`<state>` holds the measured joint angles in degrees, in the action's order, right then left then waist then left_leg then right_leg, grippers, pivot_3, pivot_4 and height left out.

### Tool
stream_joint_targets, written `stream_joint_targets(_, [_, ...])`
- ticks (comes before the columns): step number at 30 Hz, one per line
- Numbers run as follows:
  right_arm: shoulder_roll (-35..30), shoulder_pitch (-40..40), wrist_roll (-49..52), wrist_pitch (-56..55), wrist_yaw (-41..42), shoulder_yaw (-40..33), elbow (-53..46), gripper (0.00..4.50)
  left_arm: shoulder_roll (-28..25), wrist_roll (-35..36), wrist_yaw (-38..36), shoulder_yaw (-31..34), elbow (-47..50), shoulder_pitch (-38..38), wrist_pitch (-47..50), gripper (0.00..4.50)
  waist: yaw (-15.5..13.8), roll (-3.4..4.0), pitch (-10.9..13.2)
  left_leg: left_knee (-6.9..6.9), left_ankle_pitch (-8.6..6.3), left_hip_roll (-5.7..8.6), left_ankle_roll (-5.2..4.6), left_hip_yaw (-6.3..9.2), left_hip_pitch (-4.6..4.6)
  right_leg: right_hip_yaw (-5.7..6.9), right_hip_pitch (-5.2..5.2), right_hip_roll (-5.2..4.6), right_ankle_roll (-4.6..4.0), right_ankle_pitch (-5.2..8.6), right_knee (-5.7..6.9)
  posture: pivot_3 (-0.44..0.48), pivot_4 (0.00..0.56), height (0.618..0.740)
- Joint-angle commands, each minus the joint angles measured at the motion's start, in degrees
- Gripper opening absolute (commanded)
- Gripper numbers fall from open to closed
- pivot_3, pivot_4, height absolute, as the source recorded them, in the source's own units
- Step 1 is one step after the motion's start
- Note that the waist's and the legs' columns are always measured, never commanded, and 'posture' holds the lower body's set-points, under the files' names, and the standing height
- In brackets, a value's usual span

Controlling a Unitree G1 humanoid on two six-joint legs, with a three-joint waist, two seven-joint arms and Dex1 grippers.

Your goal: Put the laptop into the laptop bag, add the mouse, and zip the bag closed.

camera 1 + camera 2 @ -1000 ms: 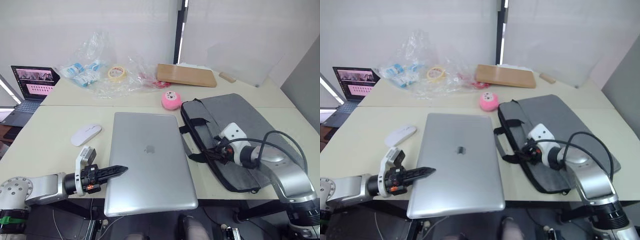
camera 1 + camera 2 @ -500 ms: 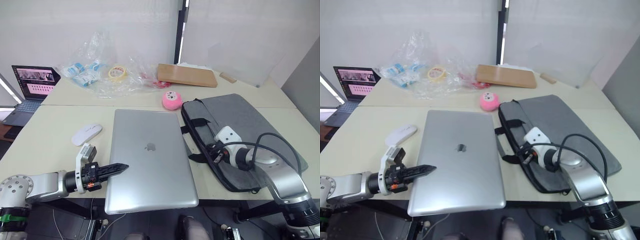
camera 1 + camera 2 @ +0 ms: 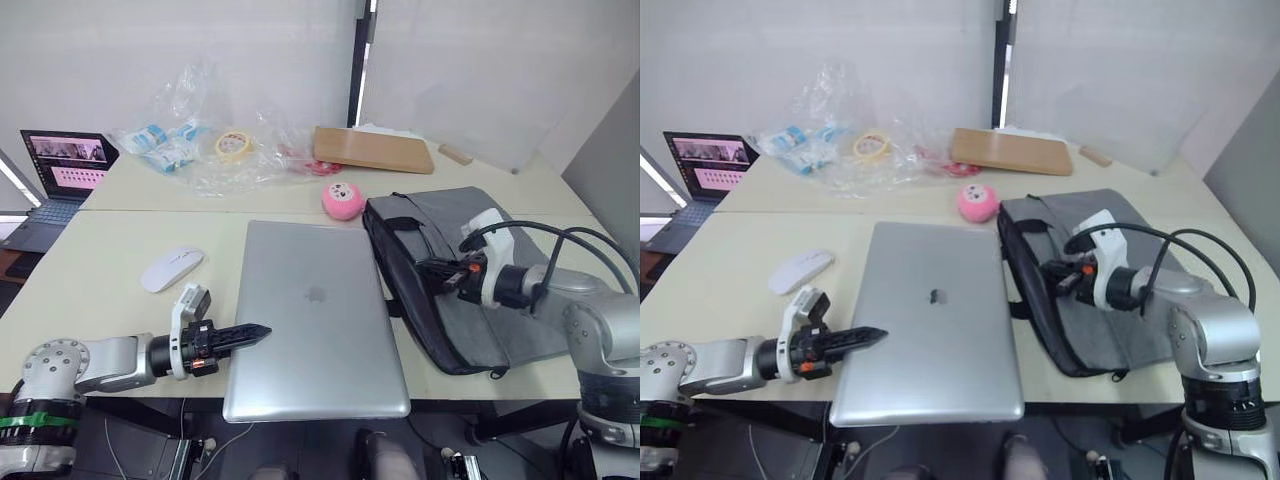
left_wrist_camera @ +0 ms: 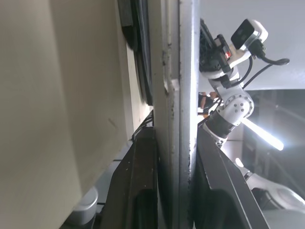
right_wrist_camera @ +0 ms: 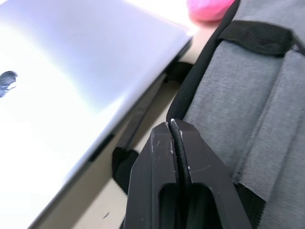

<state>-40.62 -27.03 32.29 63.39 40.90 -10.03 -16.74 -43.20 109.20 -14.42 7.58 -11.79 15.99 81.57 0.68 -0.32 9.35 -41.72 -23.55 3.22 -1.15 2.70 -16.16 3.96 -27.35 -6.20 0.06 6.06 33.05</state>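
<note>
Your left gripper (image 3: 258,331) clamps the stiff, slick laptop (image 3: 316,320) by its thin edge, while your right gripper (image 3: 1048,274) pinches the limp laptop bag (image 3: 1110,320) rim.

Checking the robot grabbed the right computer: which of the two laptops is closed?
The large silver laptop beside the laptop bag, gripped at its edge by the left tool. The small dark laptop at the far left stands open, screen lit.

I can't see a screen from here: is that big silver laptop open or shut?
Shut. The laptop is held up off the table at its left edge, plain lid up.
</note>
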Motion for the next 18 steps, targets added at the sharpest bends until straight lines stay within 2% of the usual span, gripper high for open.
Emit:
stream_joint_targets(1, [-1.8, -1.9, 3.3, 1.6, 1.2, -2.6, -0.9, 0.01, 1.1, 3.8, -1.1, 1.3, -1.0, 4.2, 1.0, 0.34, 0.0, 0.0, 0.0, 0.0, 0.0, 0.0, 0.0, 0.0, -0.01, -0.01, 0.0, -0.01, 0.0, 0.0, 0.0, 0.0, 0.15, 0.74])
stream_joint_targets(3, [-1.8, -2.4, 4.8, 2.7, 1.2, -3.0, -1.0, 0.01, 3.6, 3.8, 0.5, 2.4, -2.6, 5.6, 0.5, 0.34, -0.1, 0.0, 0.0, 0.0, 0.0, 0.03, -0.01, 0.01, 0.0, -0.01, 0.0, -0.02, 0.0, 0.0, 0.01, 0.0, 0.15, 0.74])
stream_joint_targets(7, [0.8, -3.3, 8.2, 5.9, -1.4, -4.1, -2.3, 0.01, 9.6, 3.8, 9.0, 1.9, -2.6, 8.8, -3.0, 0.34, -0.1, -0.01, 0.0, -0.07, 0.01, 0.04, -0.02, 0.07, -0.04, -0.11, 0.01, -0.12, 0.03, -0.02, 0.0, 0.0, 0.15, 0.74])
stream_joint_targets(11, [2.2, -3.7, 10.5, 8.4, -3.5, -5.5, -3.5, 0.01, 14.9, 3.8, 14.4, 3.2, -5.0, 11.5, -3.6, 0.34, -0.3, -0.01, 0.0, -0.15, 0.02, 0.06, -0.02, 0.11, -0.06, -0.19, 0.01, -0.18, 0.02, -0.03, 0.04, 0.0, 0.15, 0.74])
stream_joint_targets(18, [5.1, -4.8, 14.3, 11.6, -8.1, -7.5, -4.8, 0.01, 20.3, 3.8, 22.5, 0.4, -3.6, 14.3, -6.9, 0.34, -0.5, -0.01, 0.0, -0.17, 0.02, 0.11, -0.02, 0.11, -0.06, -0.21, 0.01, -0.21, 0.05, -0.05, 0.05, 0.0, 0.15, 0.74])
